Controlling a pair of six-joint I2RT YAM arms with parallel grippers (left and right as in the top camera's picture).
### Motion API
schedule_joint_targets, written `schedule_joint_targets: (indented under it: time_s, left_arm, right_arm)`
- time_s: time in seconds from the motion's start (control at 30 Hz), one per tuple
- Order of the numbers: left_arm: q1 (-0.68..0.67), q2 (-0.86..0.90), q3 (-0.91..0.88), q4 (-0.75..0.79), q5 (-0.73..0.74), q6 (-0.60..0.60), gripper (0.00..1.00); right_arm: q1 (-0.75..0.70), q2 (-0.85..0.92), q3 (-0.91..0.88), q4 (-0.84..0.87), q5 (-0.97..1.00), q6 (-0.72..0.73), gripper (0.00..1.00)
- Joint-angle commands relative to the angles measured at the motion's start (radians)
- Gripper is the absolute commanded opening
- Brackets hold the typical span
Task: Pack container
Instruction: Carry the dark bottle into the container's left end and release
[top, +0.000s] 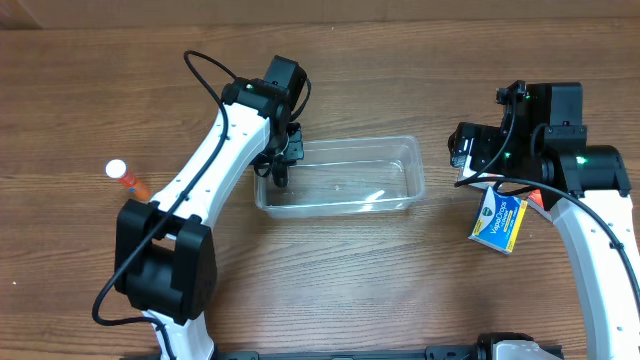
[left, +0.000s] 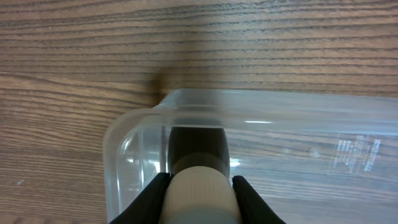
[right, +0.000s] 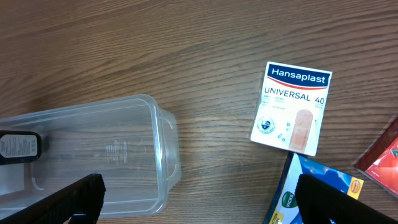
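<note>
The container (top: 345, 176) is a clear shallow plastic tub at the table's middle. My left gripper (top: 279, 166) is over its left end, shut on a dark bottle with a ribbed white cap (left: 198, 186). The bottle's dark body (left: 196, 144) reaches down inside the container's corner (left: 134, 134). My right gripper (top: 462, 172) is open and empty just right of the container. In the right wrist view its fingers (right: 205, 200) straddle bare table between the container's right end (right: 158, 155) and a blue Vicks box (right: 311, 190). The bottle's label end (right: 18, 147) shows there inside the container.
A white Hansaplast plaster box (right: 292, 107) lies right of the container, hidden under my right arm in the overhead view. The blue and yellow Vicks box (top: 498, 222) and a red pack (right: 385, 155) lie nearer the right edge. An orange tube with a white cap (top: 126, 178) lies far left.
</note>
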Motion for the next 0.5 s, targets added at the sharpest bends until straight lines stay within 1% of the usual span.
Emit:
schedule_joint_targets:
  time_s: [0.0, 0.07, 0.2, 0.27, 0.37, 0.47]
  left_arm:
    - [0.001, 0.021, 0.009, -0.011, -0.024, -0.017, 0.30]
    - [0.001, 0.021, 0.009, -0.011, -0.024, -0.017, 0.58]
    - [0.001, 0.021, 0.009, -0.016, -0.024, -0.014, 0.67]
    - [0.001, 0.021, 0.011, -0.020, -0.023, 0.020, 0.68]
    - [0.001, 0.021, 0.028, -0.039, -0.023, 0.029, 0.69]
    - [0.001, 0.021, 0.103, -0.091, -0.024, 0.028, 0.71]
  right_arm:
    - [-0.004, -0.003, 0.027, 0.003, -0.009, 0.004, 1.00]
    - [-0.004, -0.003, 0.027, 0.003, -0.009, 0.004, 1.00]
    - [-0.004, -0.003, 0.027, 0.002, -0.009, 0.004, 1.00]
    - [-0.004, -0.003, 0.027, 0.002, -0.009, 0.004, 1.00]
    - [-0.004, -0.003, 0.027, 0.002, -0.009, 0.004, 1.00]
    - [-0.004, -0.003, 0.027, 0.002, -0.009, 0.004, 1.00]
